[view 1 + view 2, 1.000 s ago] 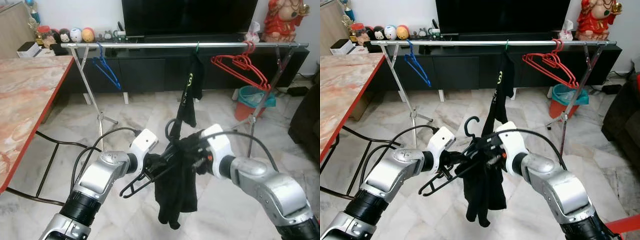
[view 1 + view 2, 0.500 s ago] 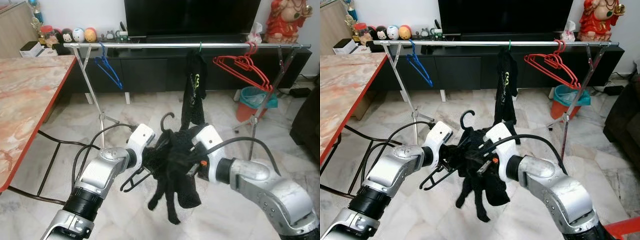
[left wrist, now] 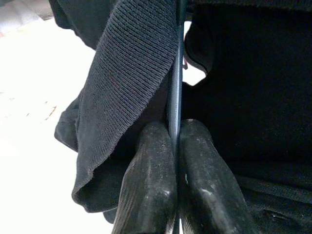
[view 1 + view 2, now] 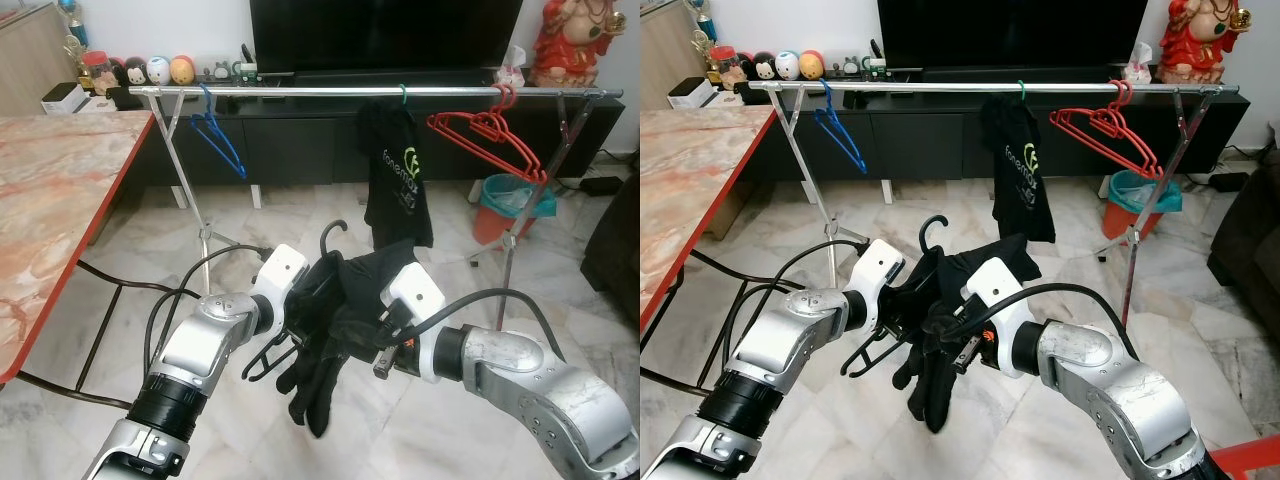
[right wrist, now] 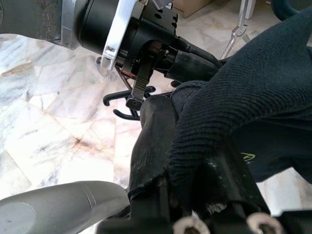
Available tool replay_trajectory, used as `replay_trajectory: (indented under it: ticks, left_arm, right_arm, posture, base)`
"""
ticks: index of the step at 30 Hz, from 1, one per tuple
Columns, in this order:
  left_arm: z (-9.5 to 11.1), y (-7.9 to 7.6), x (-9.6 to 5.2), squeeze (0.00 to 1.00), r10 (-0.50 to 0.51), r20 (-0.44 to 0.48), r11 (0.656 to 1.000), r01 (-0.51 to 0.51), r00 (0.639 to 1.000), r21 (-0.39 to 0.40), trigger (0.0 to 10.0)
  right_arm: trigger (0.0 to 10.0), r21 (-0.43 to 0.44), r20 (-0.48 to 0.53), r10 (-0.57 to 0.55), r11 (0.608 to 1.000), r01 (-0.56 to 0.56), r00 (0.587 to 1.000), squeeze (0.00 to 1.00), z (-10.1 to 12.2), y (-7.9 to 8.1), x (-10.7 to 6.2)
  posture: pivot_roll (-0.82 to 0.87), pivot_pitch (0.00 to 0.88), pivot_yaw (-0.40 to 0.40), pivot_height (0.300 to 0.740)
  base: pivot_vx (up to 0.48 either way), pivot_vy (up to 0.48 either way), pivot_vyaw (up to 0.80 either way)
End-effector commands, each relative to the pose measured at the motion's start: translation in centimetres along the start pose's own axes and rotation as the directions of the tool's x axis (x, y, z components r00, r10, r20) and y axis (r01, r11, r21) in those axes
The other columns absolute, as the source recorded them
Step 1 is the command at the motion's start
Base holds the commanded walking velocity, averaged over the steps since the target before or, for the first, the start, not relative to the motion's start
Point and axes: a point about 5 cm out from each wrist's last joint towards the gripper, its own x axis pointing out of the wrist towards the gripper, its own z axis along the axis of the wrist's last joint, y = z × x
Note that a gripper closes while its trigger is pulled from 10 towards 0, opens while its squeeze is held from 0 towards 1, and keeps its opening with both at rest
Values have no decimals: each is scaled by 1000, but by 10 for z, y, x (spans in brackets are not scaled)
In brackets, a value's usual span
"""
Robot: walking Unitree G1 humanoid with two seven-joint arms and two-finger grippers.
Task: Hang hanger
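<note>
Left wrist view: left gripper [image 3: 176,146] fingers clamped on black hanger [image 4: 330,238] under a dark garment [image 4: 340,330], near of the rail [image 4: 300,91]; right gripper [image 5: 190,146] fingers pinch the cloth; lift the hook level over the rail.

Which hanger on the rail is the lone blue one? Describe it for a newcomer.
Find the long silver clothes rail in front of the black TV cabinet. Near its left end, by the slanted leg, hangs the blue hanger, bare and alone, unlike the clustered red hangers at the right end.

Home living room, television [image 4: 385,30] on low cabinet [image 4: 300,140], marble floor [image 4: 290,225], clothes rail [image 4: 300,91]
</note>
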Motion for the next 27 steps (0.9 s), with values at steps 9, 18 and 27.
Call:
replay_trajectory:
  ticks: [9, 18, 27]
  left_arm:
    - [7, 5, -1, 0, 32, 19, 999, -32, 999, 12, 10000]
    - [1, 3, -4, 0, -7, -2, 999, 7, 1000, 52, 10000]
    - [-9, -1, -10, 0, -86, -56, 989, 92, 995, 112, 10000]
  right_arm:
    - [10000, -43, 40, 58, 997, -56, 998, 0, 9, 10, 1]
    - [10000, -66, -26, -192, 980, 190, 981, 0, -2, -28, -7]
    - [10000, -139, -115, -506, 861, 490, 855, 0, -17, -77, -24]
  posture:
    - [36, 0, 6, 740]
    - [36, 0, 7, 740]
    - [36, 0, 10, 740]
  base:
    - [0, 0, 0]
    - [0, 0, 0]
    - [0, 0, 0]
